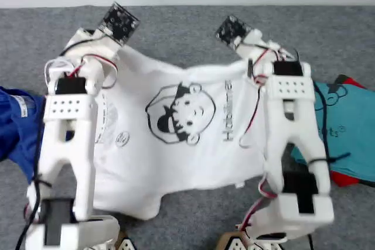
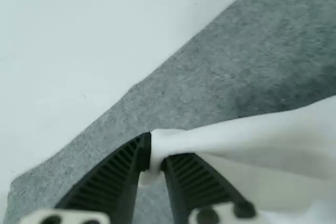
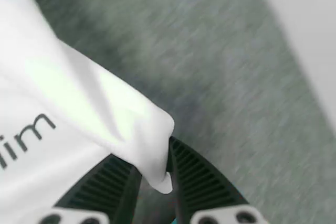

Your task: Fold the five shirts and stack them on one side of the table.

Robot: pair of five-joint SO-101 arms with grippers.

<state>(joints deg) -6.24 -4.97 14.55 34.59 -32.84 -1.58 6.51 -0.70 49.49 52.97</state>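
My left gripper (image 2: pixel 154 153) is clamped on one far corner of the white shirt (image 1: pixel 181 144). My right gripper (image 3: pixel 156 167) pinches the other far corner, with a fold of cloth caught between its jaws. The white shirt is held up by its far corners over the grey felt table (image 1: pixel 193 24) between my two arms, its cartoon face print (image 1: pixel 179 112) facing up. A blue shirt (image 1: pixel 17 127) lies bunched beside it on my left. On my right, a teal shirt (image 1: pixel 345 127) lies beside it, over a red one (image 1: pixel 351 81).
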